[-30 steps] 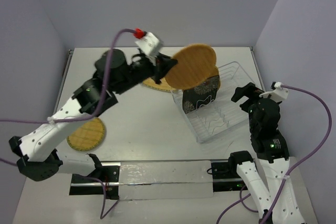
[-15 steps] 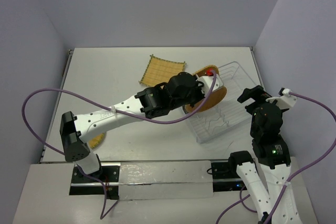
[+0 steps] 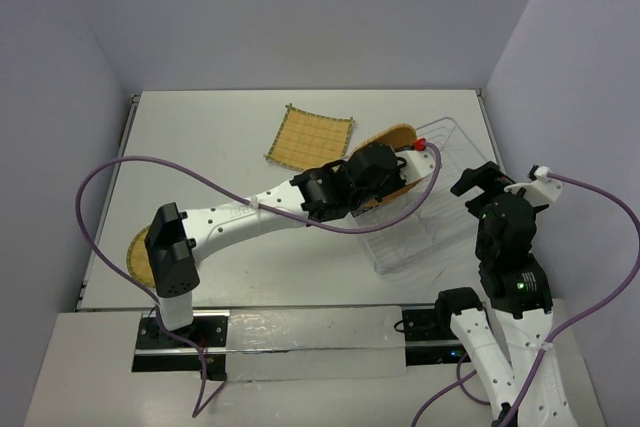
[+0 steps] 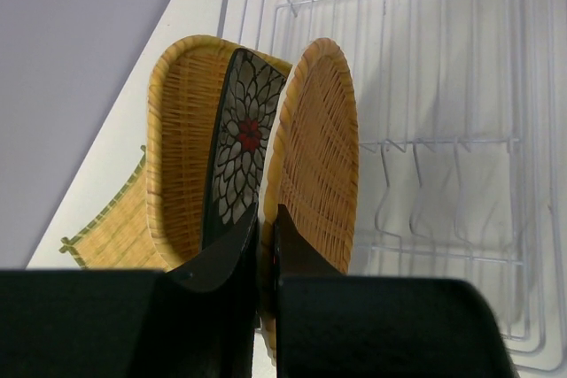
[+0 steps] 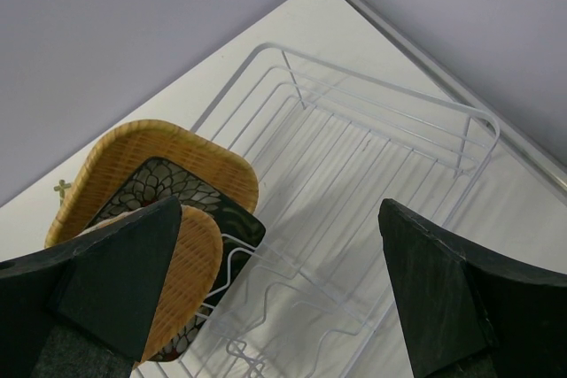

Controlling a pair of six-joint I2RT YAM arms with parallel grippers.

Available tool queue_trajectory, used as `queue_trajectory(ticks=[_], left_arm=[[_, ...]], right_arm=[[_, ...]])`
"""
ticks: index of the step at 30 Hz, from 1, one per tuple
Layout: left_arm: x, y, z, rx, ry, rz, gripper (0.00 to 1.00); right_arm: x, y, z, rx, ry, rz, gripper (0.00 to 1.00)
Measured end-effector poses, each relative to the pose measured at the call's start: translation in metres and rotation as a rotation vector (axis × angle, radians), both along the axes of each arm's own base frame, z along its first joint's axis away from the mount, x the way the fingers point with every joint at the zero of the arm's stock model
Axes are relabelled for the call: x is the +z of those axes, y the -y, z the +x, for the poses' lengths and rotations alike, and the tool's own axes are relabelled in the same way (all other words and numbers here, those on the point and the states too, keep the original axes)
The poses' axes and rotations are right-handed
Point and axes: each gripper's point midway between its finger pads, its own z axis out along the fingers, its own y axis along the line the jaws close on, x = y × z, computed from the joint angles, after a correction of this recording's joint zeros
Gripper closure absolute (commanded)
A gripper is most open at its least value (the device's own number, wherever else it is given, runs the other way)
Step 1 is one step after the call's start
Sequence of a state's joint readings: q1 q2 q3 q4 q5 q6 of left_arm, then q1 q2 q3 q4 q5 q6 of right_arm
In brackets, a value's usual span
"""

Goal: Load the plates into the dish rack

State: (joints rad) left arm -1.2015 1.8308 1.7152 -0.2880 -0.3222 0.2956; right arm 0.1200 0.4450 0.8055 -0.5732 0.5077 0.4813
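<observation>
Plate (image 4: 317, 152) clamped by outstretched left arm (image 3: 240, 219).

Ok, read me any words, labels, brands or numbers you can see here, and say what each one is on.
None: no view shows any readable text. The dark plate carries only a white petal pattern with a red centre; the woven round plate and the dish rack are unmarked.
</observation>
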Motion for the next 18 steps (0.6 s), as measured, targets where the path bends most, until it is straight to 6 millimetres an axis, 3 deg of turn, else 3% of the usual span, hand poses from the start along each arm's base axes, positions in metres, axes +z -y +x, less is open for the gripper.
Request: queue_trajectory(ticks=[18], left_arm=[[-0.012, 0.009, 0.026, 0.011, 0.027, 0.034, 1.00]], right_arm=[[-0.005, -0.003, 0.004, 0.016, -0.024, -0.004, 0.00]])
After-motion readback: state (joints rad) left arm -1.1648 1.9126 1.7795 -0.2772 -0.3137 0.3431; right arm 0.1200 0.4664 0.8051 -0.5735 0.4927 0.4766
